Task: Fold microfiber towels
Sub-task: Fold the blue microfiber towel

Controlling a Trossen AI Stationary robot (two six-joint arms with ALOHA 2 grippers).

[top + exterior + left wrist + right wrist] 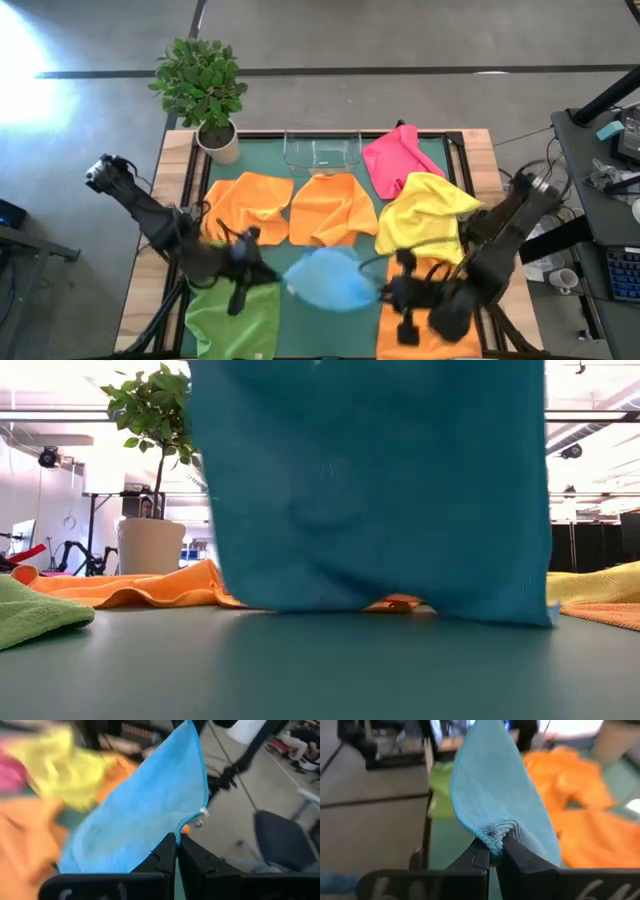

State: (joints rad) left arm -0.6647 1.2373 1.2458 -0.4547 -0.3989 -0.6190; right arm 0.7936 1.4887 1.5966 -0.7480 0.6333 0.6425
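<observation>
Light blue towel, held stretched above the green table mat near the table's front edge, between the two arms; in the low view it hangs as a broad sheet whose lower hem meets or nearly meets the mat. The left gripper is clamped on one edge of this towel, close to its small white tag; the right gripper is pinched shut on a bunched corner at the opposite side. Green towel lies at the front left corner of the mat, below the left arm. Three orange towels: one crumpled at left centre, one at centre, one at the front right under the right arm. Yellow towel lies crumpled right of centre, the pink towel just behind it. A clear plastic tray stands at the rear middle, and a potted plant at the rear left corner.
</observation>
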